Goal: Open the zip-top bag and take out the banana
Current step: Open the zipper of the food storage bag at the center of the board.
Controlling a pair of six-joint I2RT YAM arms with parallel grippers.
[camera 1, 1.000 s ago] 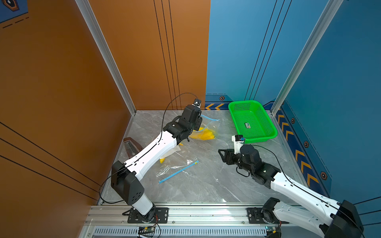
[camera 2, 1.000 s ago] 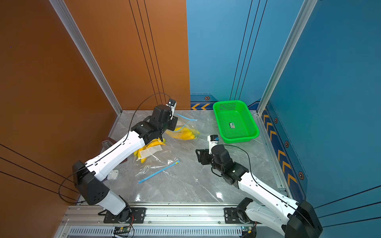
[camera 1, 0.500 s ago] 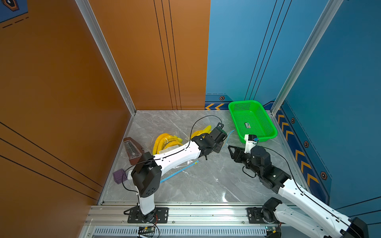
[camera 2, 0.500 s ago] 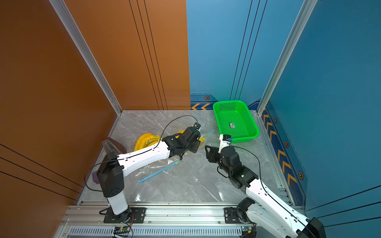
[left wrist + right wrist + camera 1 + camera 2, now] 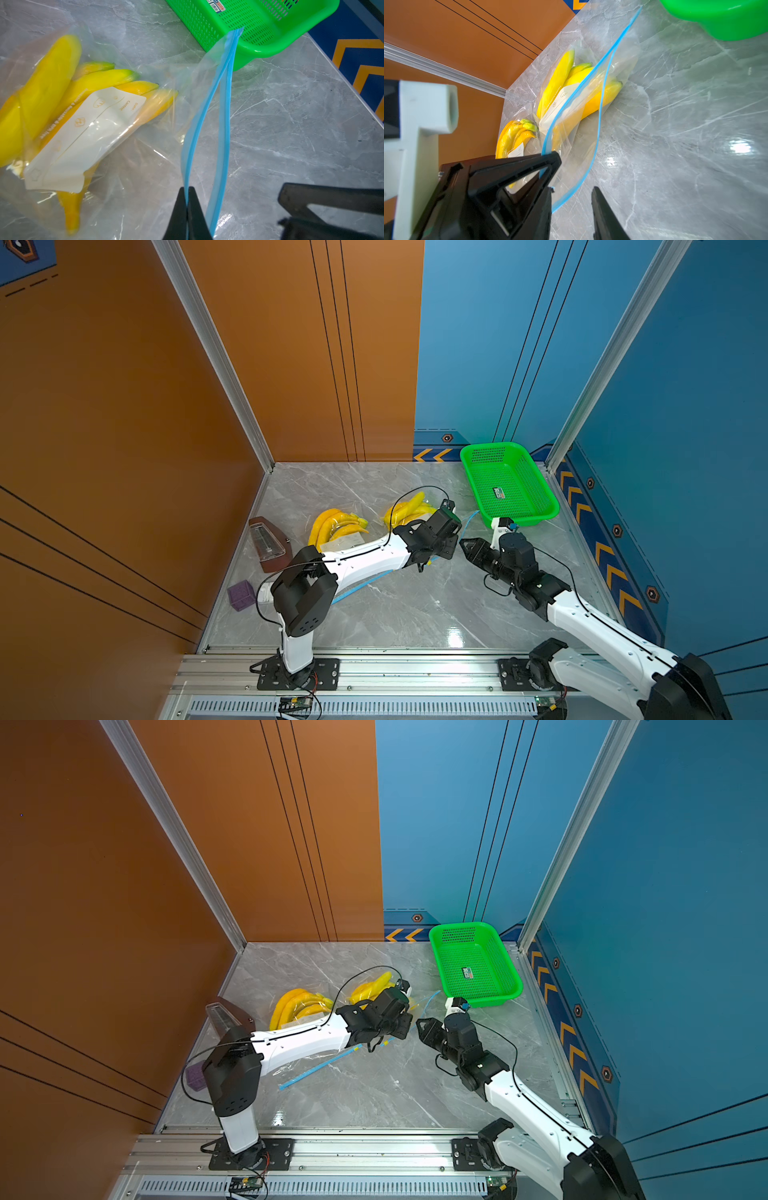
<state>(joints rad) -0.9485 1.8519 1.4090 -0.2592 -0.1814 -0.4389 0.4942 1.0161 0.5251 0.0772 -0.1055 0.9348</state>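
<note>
The right gripper (image 5: 572, 190) has closed in, half-open just short of one lip of the bag (image 5: 149, 149); the left gripper (image 5: 188, 192) pinches the other lip. The banana (image 5: 49, 79) lies inside, near the basket (image 5: 270, 41).

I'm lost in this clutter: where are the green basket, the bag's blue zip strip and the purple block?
green basket (image 5: 515, 483), in a top view, bare mesh floor.
blue zip strip (image 5: 226, 116), left wrist view, mid-length of strip.
purple block (image 5: 241, 593), in a top view, top face.

Left arm (image 5: 365, 560) covers much of the zip-top bag (image 5: 405, 510) — basket sticker (image 5: 498, 492) unreadable.
</note>
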